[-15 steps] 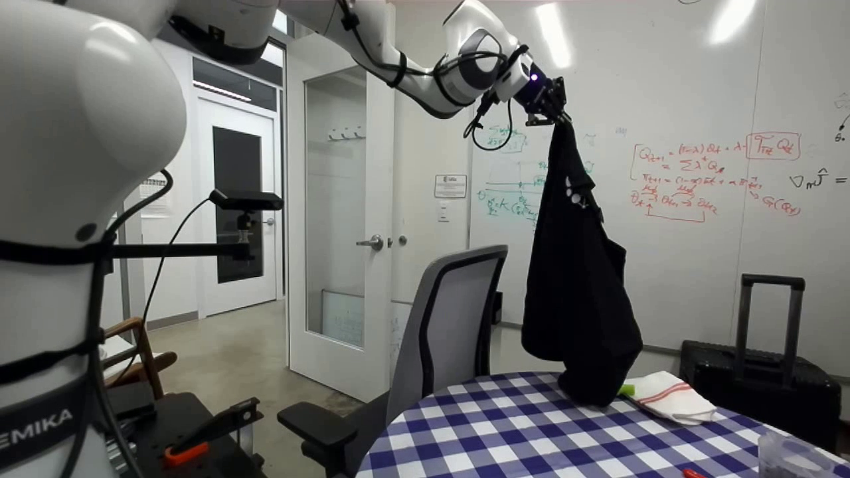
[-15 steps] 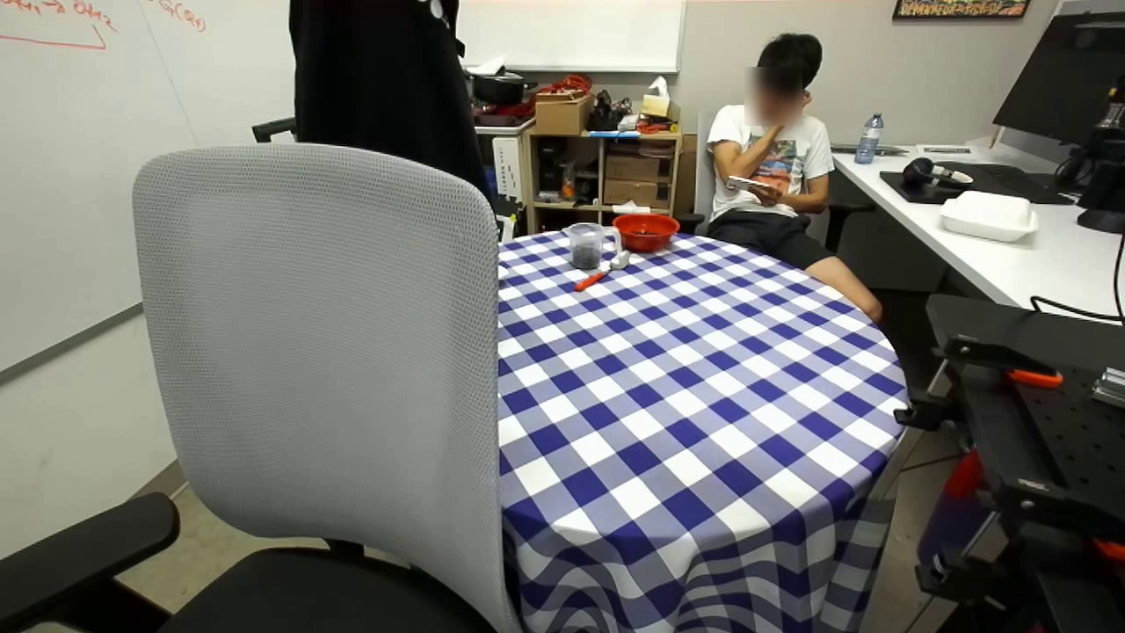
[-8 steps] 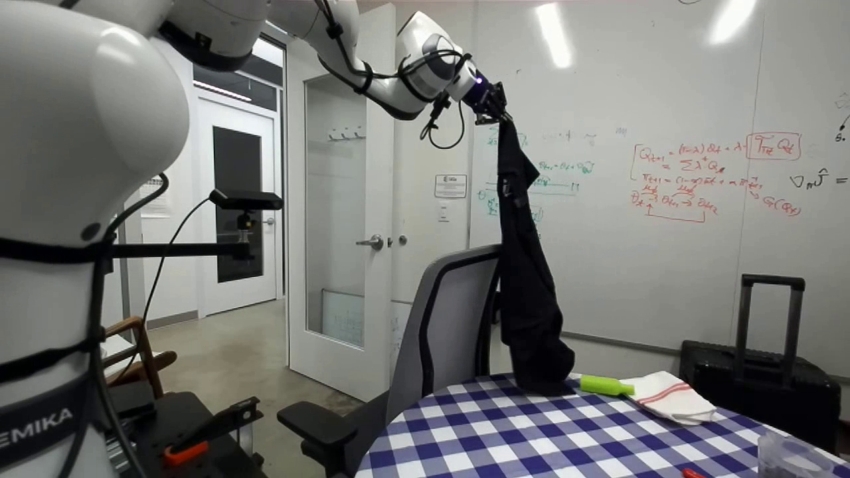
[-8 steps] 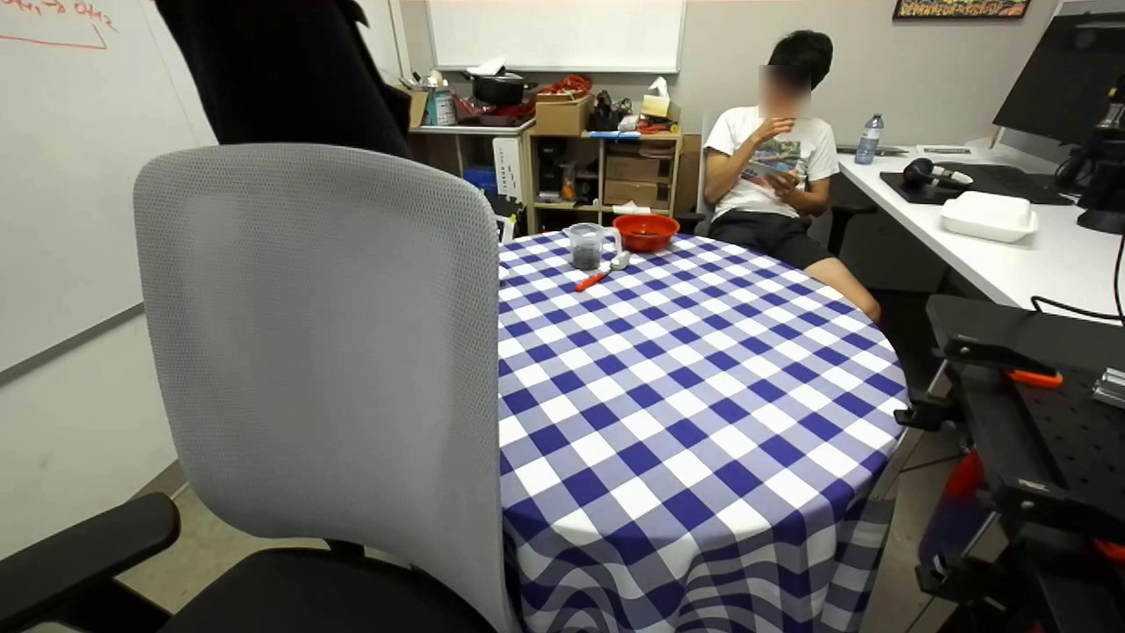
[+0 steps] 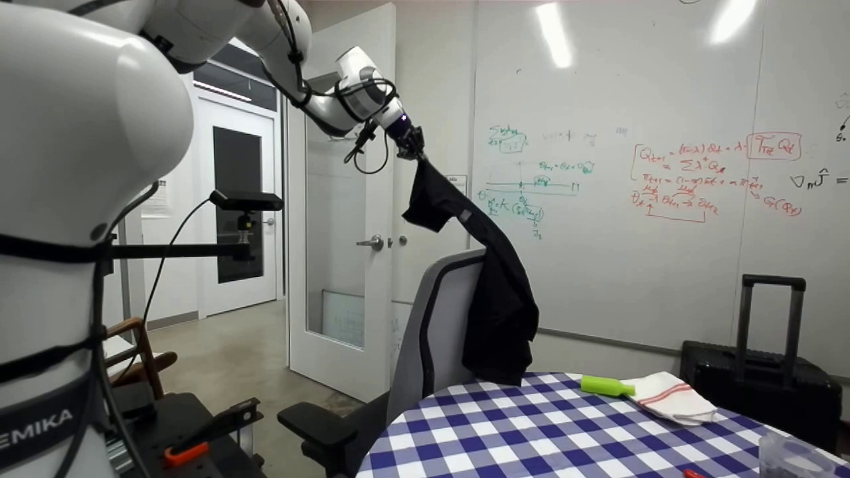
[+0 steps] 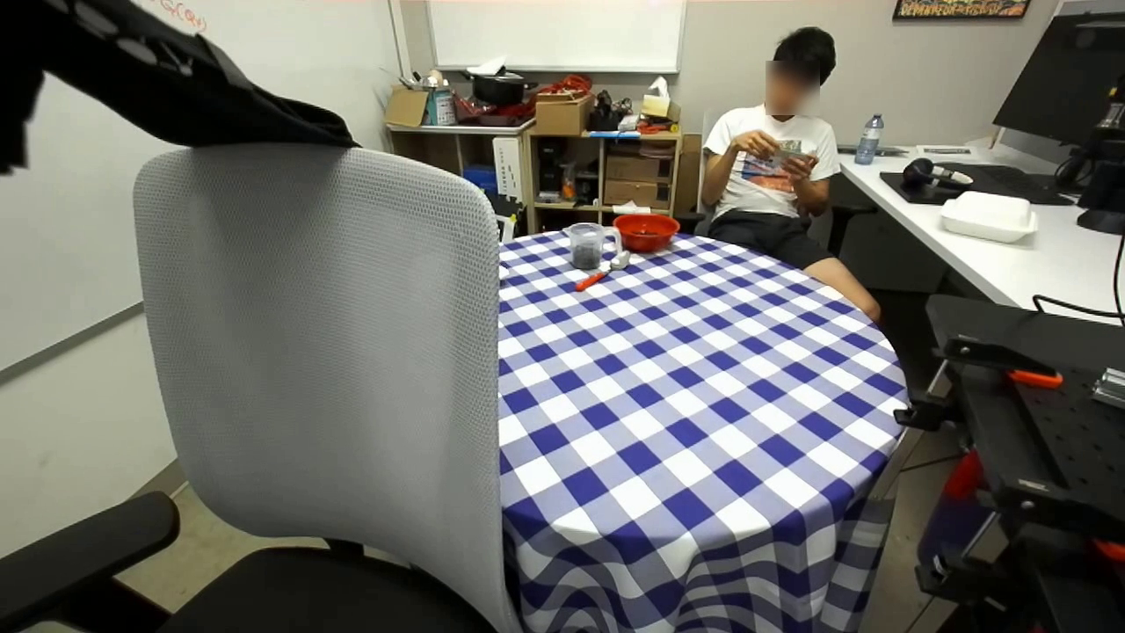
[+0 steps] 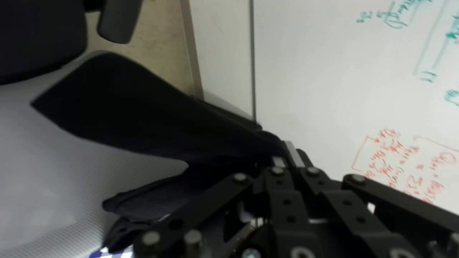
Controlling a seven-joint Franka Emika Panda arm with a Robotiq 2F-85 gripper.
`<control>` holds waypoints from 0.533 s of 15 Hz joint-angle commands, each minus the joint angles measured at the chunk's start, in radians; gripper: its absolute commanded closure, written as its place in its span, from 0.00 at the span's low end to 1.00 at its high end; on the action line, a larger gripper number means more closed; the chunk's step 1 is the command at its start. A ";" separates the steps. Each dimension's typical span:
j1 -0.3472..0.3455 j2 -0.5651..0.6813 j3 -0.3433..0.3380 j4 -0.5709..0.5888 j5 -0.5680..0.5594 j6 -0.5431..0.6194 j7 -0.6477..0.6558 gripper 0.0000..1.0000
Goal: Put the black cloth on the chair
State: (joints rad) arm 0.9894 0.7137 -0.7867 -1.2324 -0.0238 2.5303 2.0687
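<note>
"Fingers (image 7: 285,206) and black cloth (image 5: 501,299) have moved down and across the top of the chair (image 5: 448,318) since the earlier frame, to the seat side."

"How far open are the fingers?"

"Closed, pinching one end of the cloth. A loose flap droops below them; the cloth slants over the chair's top and hangs down its back, beside the far edge of the counter (image 5: 478,431)."

"Touching the counter?"

"I can't tell; the low end only lines up with that edge."

"What else is hard to make out?"

"Black on black at the fingertips in the wrist view. In an exterior view the fingers are out of frame, the cloth is cut off at the left, and the backrest (image 6: 316,352) hides its hanging part."

"Materials?"

"Grey mesh on the chair, rounded at the corners; matte cloth with pale round spots. Blue-and-white checks cover the round counter. Toward its edge by the whiteboard (image 5: 631,79), a green bottle (image 5: 606,386) lies beside a folded, red-striped white towel (image 5: 671,398)."
</note>
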 commanded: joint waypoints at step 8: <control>-0.040 0.049 0.340 -0.240 -0.090 -0.110 -0.185 0.50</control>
State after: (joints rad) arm 1.0260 0.8063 -0.5765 -1.4500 -0.0236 2.4790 1.9377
